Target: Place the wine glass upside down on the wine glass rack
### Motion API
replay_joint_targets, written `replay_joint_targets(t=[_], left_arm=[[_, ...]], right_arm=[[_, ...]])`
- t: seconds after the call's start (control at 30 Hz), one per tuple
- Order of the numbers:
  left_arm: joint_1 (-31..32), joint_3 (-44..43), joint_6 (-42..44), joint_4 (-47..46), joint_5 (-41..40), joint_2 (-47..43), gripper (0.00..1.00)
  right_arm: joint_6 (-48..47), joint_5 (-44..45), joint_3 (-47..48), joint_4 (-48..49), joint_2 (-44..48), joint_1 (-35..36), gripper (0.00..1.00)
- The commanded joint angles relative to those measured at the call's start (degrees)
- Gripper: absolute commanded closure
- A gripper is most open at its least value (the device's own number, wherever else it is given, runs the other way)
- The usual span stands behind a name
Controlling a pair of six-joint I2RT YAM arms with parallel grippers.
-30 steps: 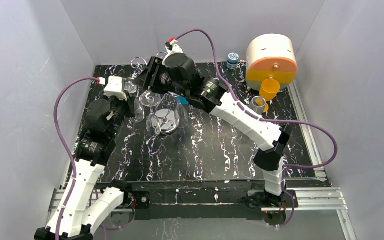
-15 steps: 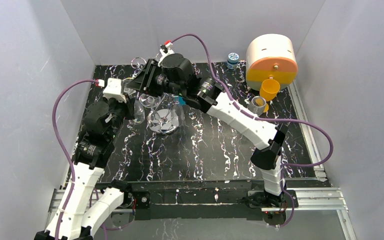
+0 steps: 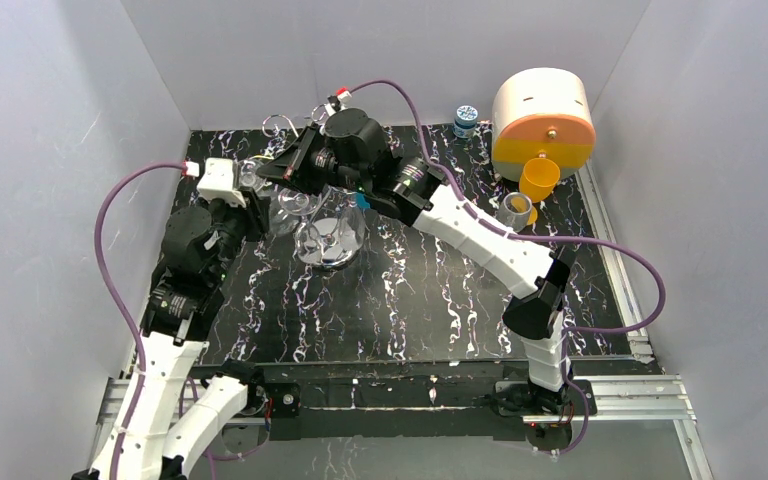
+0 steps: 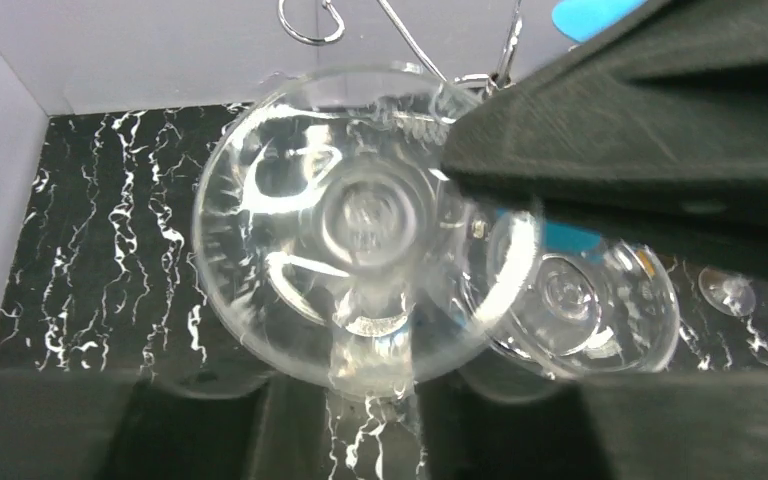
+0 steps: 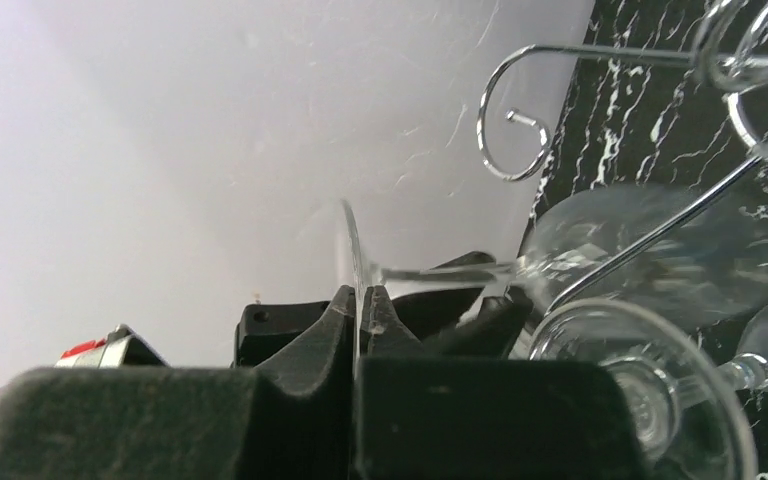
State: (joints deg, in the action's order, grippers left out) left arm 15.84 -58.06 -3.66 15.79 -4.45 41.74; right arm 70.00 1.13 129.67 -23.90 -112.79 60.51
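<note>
1. The table top (image 3: 410, 300) is black, marbled with white veins.
2. The wine glass (image 4: 360, 220) is clear and colourless.
3. The wine glass rack (image 3: 328, 245) is silver wire on shiny chrome.
4. The left arm (image 3: 175, 350) and right arm (image 3: 490, 245) are white and black, with purple cables (image 3: 110, 220).
5. The round container (image 3: 543, 105) is cream with an orange front, and the cup (image 3: 539, 178) is orange.
6. The small jar (image 3: 467, 117) has a blue lid.

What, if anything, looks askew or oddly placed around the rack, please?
The right fingers pinch the glass by just the thin edge of its foot, a precarious hold, with the stem sideways in that wrist view beside the rack. Nothing looks spilled or broken.
</note>
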Motion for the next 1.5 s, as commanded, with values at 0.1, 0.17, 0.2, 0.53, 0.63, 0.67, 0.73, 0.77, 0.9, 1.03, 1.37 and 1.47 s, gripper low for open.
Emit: replay_joint_targets(t=[0.1,0.17,0.2,0.53,0.63,0.67,0.73,0.77,0.9,1.03,1.37,1.47], left_arm=[[0.0,-4.4,-7.2,6.8,-1.1,-3.6,0.37],[0.0,-5.6,-9.7,9.9,-1.1,-4.1,0.31],[0.0,-6.3,-11.0,11.7,-1.1,-4.4,0.28],[0.0,-16.5,-28.3,21.0,-2.6,-5.4,0.19],[0.0,-19.8,-41.5,22.3,-4.3,-2.8,0.23],[0.0,-20.1,-45.9,22.6,-5.2,-2.2,0.24],[0.0,-19.3,-53.0,21.4,-5.5,-1.7,0.25],[0.0,-18.6,-55.7,20.3,-5.4,-1.6,0.25],[0.0,-14.7,-62.3,13.7,-5.0,-1.5,0.33],[0.0,-13.5,-64.5,10.1,-5.3,-0.2,0.49],[0.0,-8.5,-70.6,2.9,-8.4,-1.3,0.65],[0.0,-7.8,-71.6,3.7,-9.5,-1.6,0.64]], right_arm=[[1.4,5.2,-0.9,4.8,4.1,-0.9,0.99],[1.8,5.6,-1.1,5.1,4.4,-1.2,0.99],[1.9,5.6,-1.1,5.0,4.4,-1.3,0.99],[3.4,3.3,-2.5,7.5,4.8,-2.1,0.99],[4.1,2.2,-3.5,8.7,5.3,-2.2,0.99],[4.2,1.9,-3.7,8.9,5.4,-2.3,0.99],[4.5,1.3,-3.8,9.1,5.7,-2.4,0.99],[4.4,1.1,-3.9,9.0,5.8,-2.4,0.99],[5.3,-0.1,-5.5,9.7,6.8,-2.8,0.99],[6.0,-0.7,-6.6,10.0,7.6,-3.1,0.99],[7.4,-2.9,-8.9,11.4,9.2,-3.3,0.99],[7.8,-3.5,-9.3,11.9,9.4,-3.3,0.99]])
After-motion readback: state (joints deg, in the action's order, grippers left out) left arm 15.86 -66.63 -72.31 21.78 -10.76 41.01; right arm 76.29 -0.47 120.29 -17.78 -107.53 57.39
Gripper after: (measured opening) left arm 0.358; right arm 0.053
